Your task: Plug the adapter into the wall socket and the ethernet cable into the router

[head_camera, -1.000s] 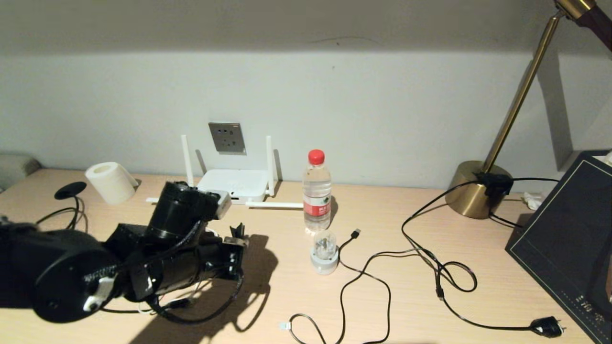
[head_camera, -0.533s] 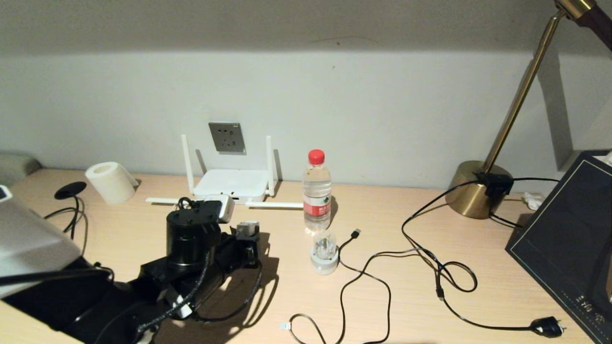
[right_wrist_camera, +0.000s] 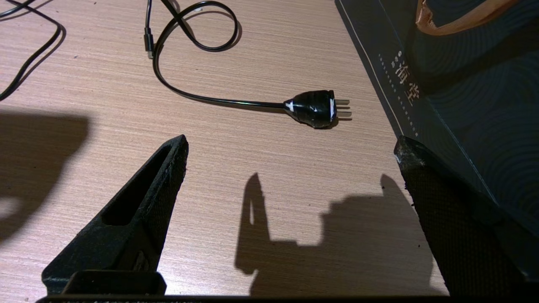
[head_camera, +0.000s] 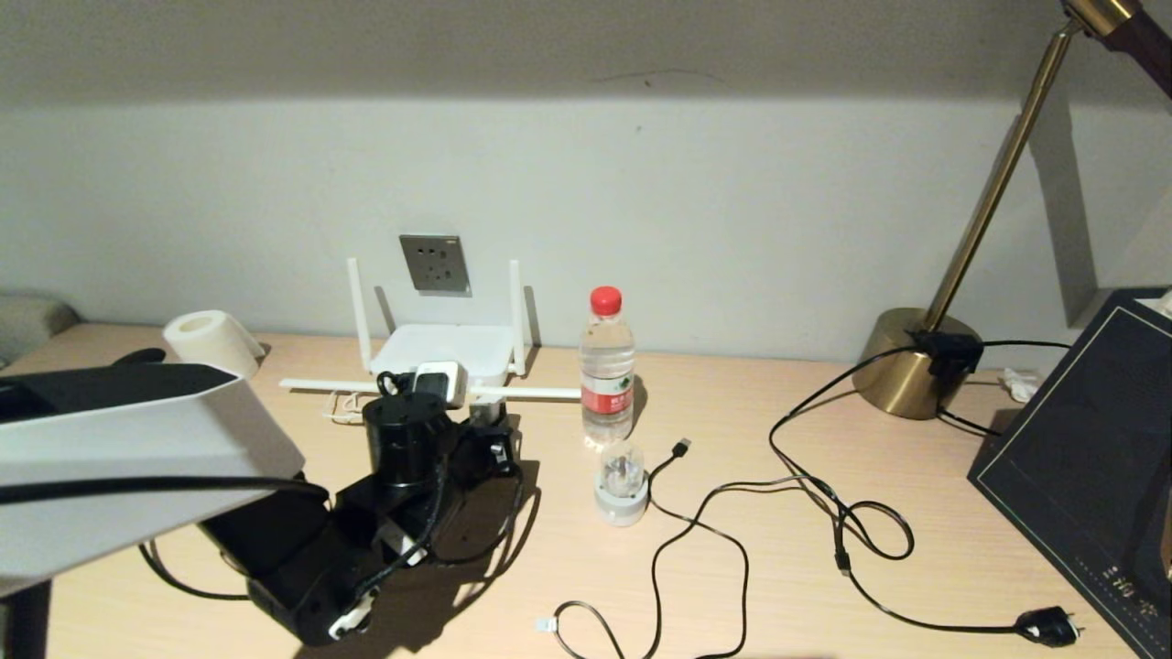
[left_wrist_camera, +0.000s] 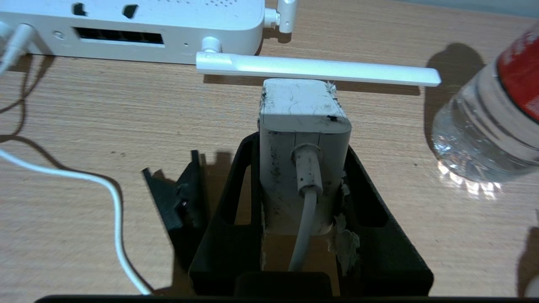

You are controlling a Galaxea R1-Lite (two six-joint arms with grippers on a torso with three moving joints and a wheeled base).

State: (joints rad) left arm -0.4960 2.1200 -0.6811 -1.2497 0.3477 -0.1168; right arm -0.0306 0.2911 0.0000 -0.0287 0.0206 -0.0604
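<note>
Left claw [left_wrist_camera: 303, 168] clamps adapter [left_wrist_camera: 304, 122] near router [left_wrist_camera: 139, 21].

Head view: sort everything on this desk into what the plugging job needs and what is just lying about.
For the job:
adapter, clamped in the left gripper
wall socket
router
ethernet cable

Lying about:
water bottle
paper roll
brass lamp
mains plug
round gadget

— Adapter [left_wrist_camera: 304, 126]? White, scuffed cube, cord trailing out the back, clamped off the desk near its back edge, just short of router [head_camera: 449, 352].
— Router? Flat, white, against back edge below grey wall socket [head_camera: 434, 264]; two antennas upright, two lying flat.
— Ethernet cable [head_camera: 655, 586]? Black, looping near front edge.
</note>
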